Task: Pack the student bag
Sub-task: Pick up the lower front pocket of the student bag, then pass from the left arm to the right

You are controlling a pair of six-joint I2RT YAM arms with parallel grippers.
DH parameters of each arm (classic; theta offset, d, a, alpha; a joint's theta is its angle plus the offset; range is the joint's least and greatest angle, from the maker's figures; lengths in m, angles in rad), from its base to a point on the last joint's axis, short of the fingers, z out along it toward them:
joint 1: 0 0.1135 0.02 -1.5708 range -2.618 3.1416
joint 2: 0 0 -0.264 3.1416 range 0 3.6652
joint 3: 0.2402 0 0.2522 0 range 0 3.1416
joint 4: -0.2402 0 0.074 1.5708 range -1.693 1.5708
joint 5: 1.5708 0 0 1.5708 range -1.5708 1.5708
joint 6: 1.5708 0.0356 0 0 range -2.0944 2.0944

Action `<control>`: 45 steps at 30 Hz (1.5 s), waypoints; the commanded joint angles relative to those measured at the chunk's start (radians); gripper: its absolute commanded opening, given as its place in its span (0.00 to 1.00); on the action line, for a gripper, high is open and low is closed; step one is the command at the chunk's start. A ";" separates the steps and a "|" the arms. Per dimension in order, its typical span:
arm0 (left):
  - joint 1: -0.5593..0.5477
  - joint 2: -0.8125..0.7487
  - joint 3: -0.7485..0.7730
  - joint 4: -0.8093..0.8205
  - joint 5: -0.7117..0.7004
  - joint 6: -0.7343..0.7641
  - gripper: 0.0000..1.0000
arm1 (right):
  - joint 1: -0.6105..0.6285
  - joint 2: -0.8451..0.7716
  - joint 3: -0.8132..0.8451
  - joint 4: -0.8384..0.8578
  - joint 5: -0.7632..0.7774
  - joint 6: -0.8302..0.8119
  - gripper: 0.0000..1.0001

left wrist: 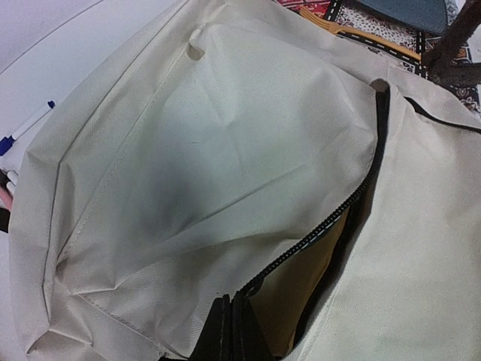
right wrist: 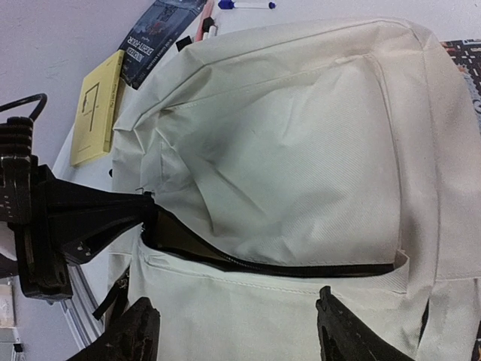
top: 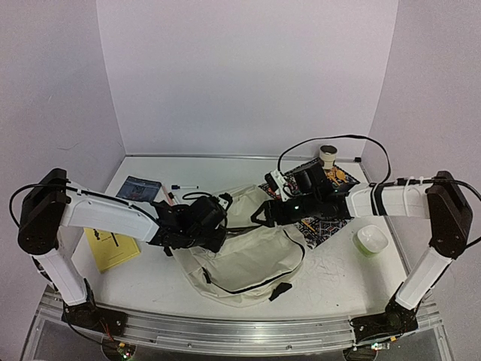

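Observation:
The student bag (top: 248, 259), a cream fabric backpack with a black zipper (left wrist: 331, 218), lies flat in the middle of the table. My left gripper (top: 220, 226) is shut on the bag's fabric edge at the end of the zipper opening (right wrist: 225, 259); its black fingers (left wrist: 229, 316) are pressed together there, and the slit gapes, showing a tan inside. My right gripper (top: 264, 213) hovers over the bag from the right, open, its fingers (right wrist: 139, 331) spread wide above the cream panel below the zipper. Nothing sits between them.
A yellow booklet (top: 113, 248) and a dark blue booklet (top: 139, 188) lie left of the bag, with marker pens (top: 183, 186) behind. A colourful patterned mat (top: 331, 226) lies to the right under my right arm, a green-white bowl (top: 372, 239) beside it, and a cup at the back.

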 commanded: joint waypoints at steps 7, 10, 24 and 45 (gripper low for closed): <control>0.003 -0.122 -0.054 0.176 0.009 -0.180 0.00 | 0.012 0.095 -0.040 0.184 -0.044 0.100 0.67; 0.002 -0.155 -0.094 0.233 -0.005 -0.232 0.00 | 0.012 0.124 -0.074 0.238 -0.012 0.123 0.65; 0.003 -0.220 -0.178 0.311 -0.011 -0.263 0.00 | 0.028 0.015 -0.144 0.208 0.093 -0.051 0.67; -0.001 -0.245 -0.157 0.314 0.033 -0.211 0.00 | 0.149 0.120 0.044 0.175 0.370 -0.789 0.73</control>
